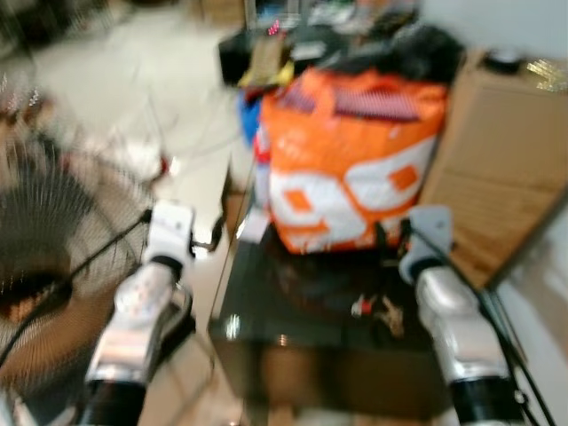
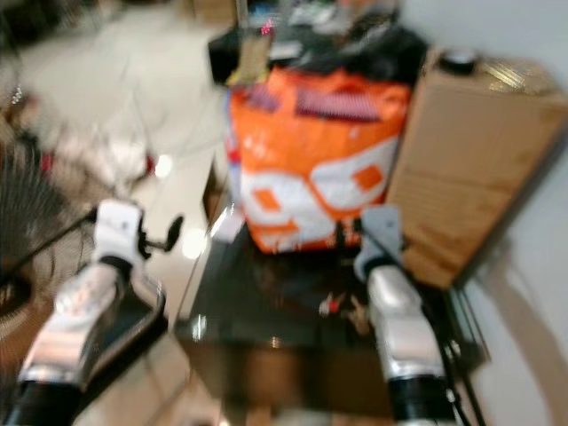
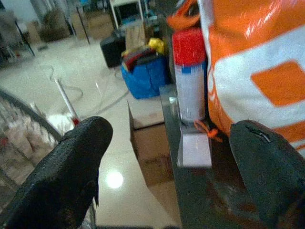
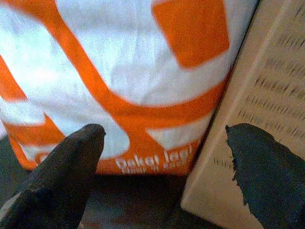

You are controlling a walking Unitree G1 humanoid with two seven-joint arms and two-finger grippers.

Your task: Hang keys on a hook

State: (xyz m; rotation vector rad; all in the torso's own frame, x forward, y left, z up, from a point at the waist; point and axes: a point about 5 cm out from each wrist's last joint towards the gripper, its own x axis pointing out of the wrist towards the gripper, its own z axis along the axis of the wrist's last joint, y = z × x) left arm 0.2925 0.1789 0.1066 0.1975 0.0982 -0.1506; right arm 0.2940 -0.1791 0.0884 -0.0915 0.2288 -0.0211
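While both arms reach forward, left gripper [image 3: 167,167] jaws wide apart, empty, right gripper [image 4: 164,167] likewise, facing orange bag [image 4: 119,71]

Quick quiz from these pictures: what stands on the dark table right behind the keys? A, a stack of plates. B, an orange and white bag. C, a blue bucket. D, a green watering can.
B: the orange and white bag stands at the back of the dark table, with the keys lying in front of it near the right gripper, whose fingers are spread open.
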